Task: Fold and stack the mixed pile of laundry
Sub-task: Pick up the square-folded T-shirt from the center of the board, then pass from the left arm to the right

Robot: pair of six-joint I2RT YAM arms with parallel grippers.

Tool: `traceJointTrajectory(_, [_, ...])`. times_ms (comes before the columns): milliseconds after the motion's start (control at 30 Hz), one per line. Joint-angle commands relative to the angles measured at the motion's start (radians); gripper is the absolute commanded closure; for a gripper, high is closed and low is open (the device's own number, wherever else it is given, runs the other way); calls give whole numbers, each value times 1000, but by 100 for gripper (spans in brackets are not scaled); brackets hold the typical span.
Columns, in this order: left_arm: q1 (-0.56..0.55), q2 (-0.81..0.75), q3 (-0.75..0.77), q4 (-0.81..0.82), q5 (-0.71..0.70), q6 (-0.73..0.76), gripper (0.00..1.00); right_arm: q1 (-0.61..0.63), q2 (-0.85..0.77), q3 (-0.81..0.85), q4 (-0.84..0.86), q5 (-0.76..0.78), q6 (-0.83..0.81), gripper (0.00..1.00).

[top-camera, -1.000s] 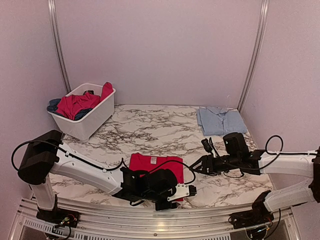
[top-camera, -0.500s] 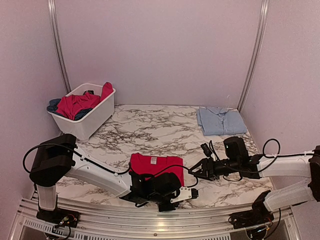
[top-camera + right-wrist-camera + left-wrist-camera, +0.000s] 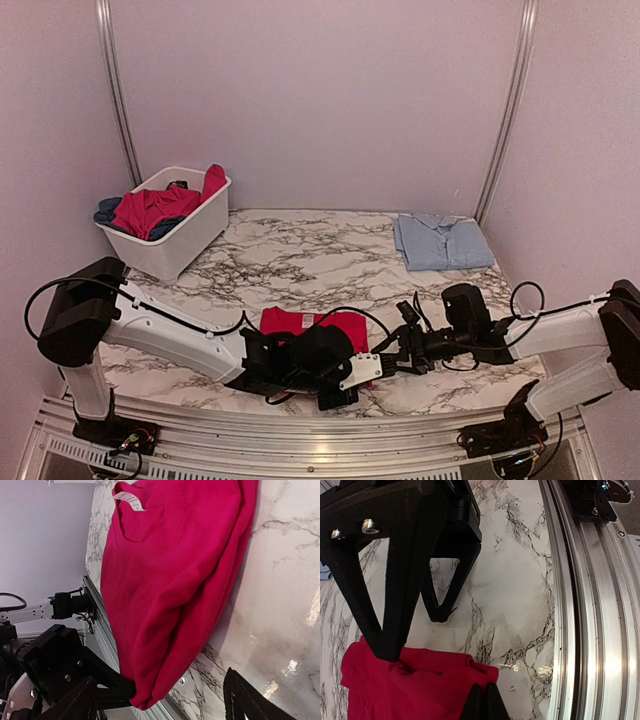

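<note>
The red shirt (image 3: 170, 570) lies at the near edge of the tabletop (image 3: 300, 260), the left claw (image 3: 482, 702) clamped on its near corner and the right claw (image 3: 160, 680) spread apart just beside its right side, probably so both can lift that edge for a fold. From above the left arm (image 3: 170, 335) hides the shirt's near half, and how many layers are pinched cannot be told.

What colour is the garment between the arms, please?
The garment is bright pinkish red; the right wrist view shows it best.
</note>
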Motion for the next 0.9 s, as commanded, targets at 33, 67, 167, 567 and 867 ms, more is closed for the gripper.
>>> traceJointTrajectory(33, [12, -56, -9, 30, -8, -2, 100, 44, 59, -15, 197, -37, 124, 19])
traceJointTrajectory(67, [13, -57, -8, 29, -9, 0, 100, 50, 71, -21, 243, -38, 152, 18])
traceJointTrajectory(167, [12, -66, -11, 31, -14, 2, 100, 80, 135, -18, 338, -30, 228, 3])
traceJointTrajectory(567, [14, -69, -17, 55, -32, -4, 100, 122, 338, -5, 641, 92, 497, 23])
traceJointTrajectory(867, [18, -72, -36, 84, -42, -1, 100, 124, 525, 15, 869, 214, 616, 50])
